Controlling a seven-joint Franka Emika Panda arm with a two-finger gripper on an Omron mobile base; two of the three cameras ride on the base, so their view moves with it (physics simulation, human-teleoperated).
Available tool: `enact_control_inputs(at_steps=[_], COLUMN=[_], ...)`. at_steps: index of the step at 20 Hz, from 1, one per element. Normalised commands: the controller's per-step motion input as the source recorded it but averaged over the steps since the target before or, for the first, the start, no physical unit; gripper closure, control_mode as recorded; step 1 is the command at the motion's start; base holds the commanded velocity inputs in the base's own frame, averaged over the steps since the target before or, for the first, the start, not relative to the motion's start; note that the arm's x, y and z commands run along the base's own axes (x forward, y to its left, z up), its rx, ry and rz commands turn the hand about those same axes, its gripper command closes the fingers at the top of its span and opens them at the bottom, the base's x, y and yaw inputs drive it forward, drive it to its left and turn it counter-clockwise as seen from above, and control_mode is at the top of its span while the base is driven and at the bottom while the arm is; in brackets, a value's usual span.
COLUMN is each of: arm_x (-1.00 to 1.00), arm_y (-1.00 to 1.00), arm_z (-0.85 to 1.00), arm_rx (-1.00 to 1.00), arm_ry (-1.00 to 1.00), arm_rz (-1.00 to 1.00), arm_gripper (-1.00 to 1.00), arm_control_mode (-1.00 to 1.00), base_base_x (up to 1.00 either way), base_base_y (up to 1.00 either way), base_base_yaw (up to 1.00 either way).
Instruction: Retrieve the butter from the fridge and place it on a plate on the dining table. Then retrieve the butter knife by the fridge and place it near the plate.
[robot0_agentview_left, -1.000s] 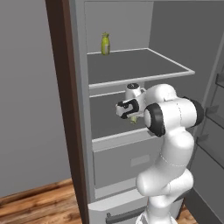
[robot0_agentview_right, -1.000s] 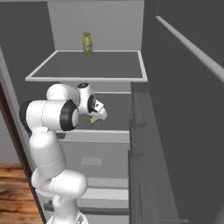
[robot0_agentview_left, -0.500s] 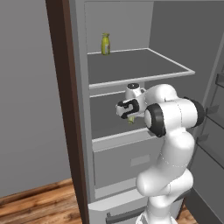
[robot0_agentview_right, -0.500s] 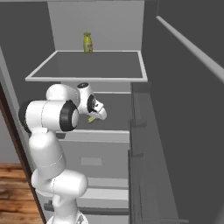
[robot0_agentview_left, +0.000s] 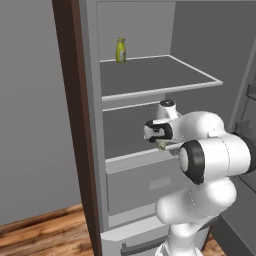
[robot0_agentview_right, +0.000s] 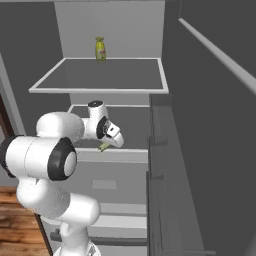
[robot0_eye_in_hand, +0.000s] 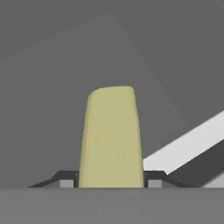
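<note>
The fridge (robot0_agentview_left: 150, 75) (robot0_agentview_right: 100, 75) stands open, and my arm reaches in over its lower shelf. The butter (robot0_eye_in_hand: 111, 135), a pale-yellow stick, stands up between my two dark fingertips (robot0_eye_in_hand: 65, 180), which press on both its sides. In the base views the butter (robot0_agentview_left: 162, 145) (robot0_agentview_right: 104, 146) shows as a small yellow bit under the hand, at the shelf's front edge. My gripper (robot0_agentview_left: 161, 144) (robot0_agentview_right: 107, 144) (robot0_eye_in_hand: 111, 181) is shut on it.
A yellow-green bottle (robot0_agentview_left: 120, 50) (robot0_agentview_right: 100, 48) stands at the back of the upper shelf. Below my hand is a grey drawer front (robot0_agentview_left: 145, 185) (robot0_agentview_right: 107, 180). The open fridge door (robot0_agentview_right: 210, 125) stands close on the right. Wood floor (robot0_agentview_left: 40, 235) lies left of the fridge.
</note>
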Motion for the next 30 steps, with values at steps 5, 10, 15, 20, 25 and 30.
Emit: enact_control_inputs(at_steps=[5, 10, 15, 20, 25, 30], arm_x=[-1.00, -1.00, -0.92, -0.70, -0.39, -0.19], arm_y=[-0.09, 0.00, 0.00, 0.00, 0.00, 0.00], arm_z=[0.37, 0.48, 0.61, 0.75, 0.76, 0.62], arm_rx=[0.08, 0.01, 0.00, 0.00, 0.04, 0.01], arm_ry=[0.00, 0.00, 0.00, 0.00, 0.00, 0.10], arm_rz=[0.00, 0.00, 0.00, 0.00, 0.00, 0.01], arm_gripper=[1.00, 1.00, 1.00, 1.00, 1.00, 1.00], arm_control_mode=[-1.00, -1.00, -1.00, -1.00, -1.00, -1.00], base_base_x=[0.00, 0.00, 0.00, 0.00, 0.00, 0.00], base_base_y=[0.00, 0.00, 0.00, 0.00, 0.00, 0.00], base_base_yaw=[0.00, 0.00, 0.00, 0.00, 0.00, 0.00])
